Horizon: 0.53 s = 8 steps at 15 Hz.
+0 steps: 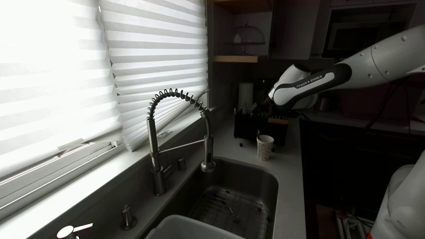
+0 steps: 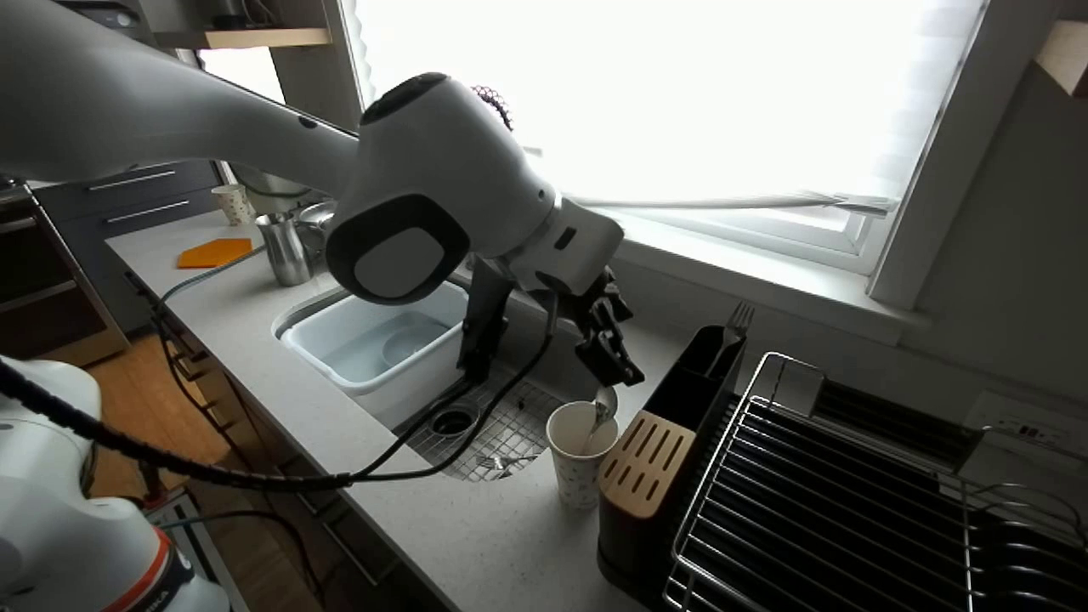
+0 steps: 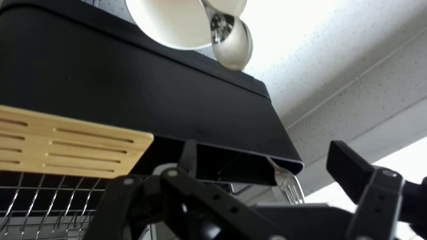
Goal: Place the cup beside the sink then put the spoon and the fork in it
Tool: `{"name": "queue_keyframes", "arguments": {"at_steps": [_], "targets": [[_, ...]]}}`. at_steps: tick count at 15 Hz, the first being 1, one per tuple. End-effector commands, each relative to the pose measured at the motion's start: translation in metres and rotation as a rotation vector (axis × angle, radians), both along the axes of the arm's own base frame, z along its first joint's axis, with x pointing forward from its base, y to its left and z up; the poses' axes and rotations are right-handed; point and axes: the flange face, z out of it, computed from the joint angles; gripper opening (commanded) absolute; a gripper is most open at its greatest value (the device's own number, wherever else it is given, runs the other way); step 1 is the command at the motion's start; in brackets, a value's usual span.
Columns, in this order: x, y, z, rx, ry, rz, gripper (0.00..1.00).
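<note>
The cup (image 2: 579, 463), spoon (image 3: 230, 43) inside, is being supported just right of the sink (image 1: 249, 179); only the fork (image 3: 284, 178), being held by the black caddy (image 3: 166, 106), is outstanding; the empty gripper (image 2: 548, 370) is being held wide.

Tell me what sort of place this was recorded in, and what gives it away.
A kitchen, probably in a home, though an office kitchen can't be ruled out. What shows it: the sink with its coiled-spring faucet, and the wire dish rack.
</note>
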Motion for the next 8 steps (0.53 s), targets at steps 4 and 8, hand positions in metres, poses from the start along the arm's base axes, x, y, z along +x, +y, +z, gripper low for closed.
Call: {"name": "queue_keyframes", "arguments": {"at_steps": [4,8], "targets": [[0.047,-0.030,0.060,0.109,-0.030,-0.146,1.00],[0.089,-0.042,0.065,0.084,-0.007,-0.166,1.00]]}}
